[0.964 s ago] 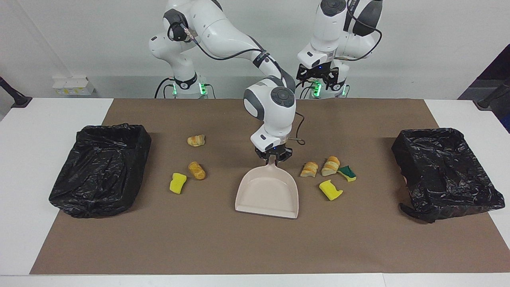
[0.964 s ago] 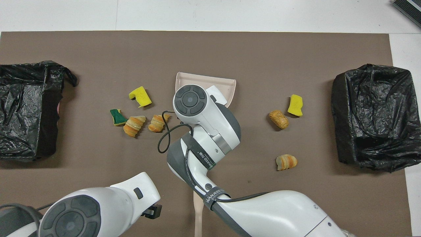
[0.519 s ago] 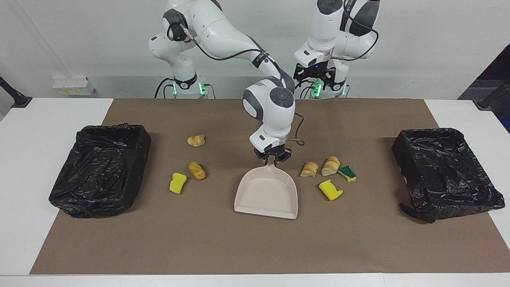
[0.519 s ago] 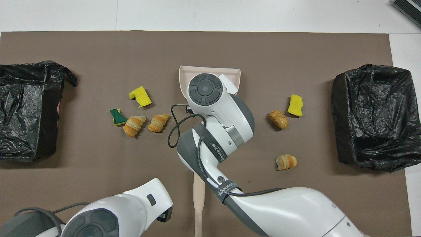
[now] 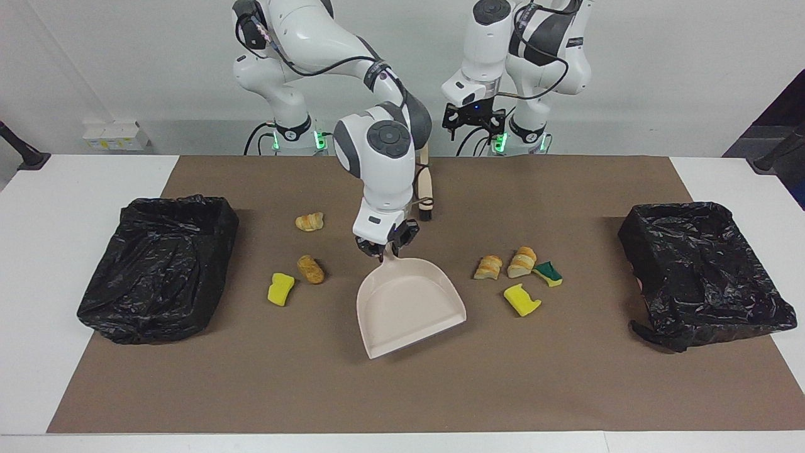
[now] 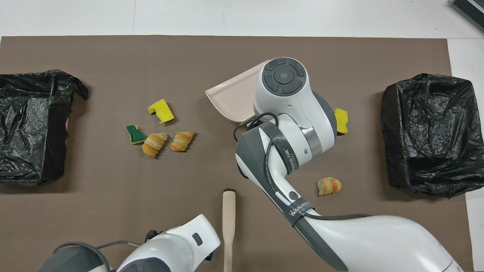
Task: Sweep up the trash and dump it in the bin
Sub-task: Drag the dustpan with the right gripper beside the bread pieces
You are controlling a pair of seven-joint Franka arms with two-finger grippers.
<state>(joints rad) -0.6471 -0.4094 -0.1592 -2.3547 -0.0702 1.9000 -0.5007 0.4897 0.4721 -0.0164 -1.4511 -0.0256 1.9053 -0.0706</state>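
Beige dustpan [image 5: 409,305] pinched by right claw [image 5: 385,247], "WANJEED" strap [image 6: 298,209] on arm, left claw [image 5: 473,118] spread, moving.

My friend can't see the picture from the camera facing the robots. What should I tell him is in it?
The right claw holds a beige dustpan by its handle on a brown mat, with bread chunks and yellow sponge pieces scattered either side. A black-lined bin sits at each end; the left claw moves, open.

Brown mat [image 5: 402,390]; white box [image 5: 116,135] by wall
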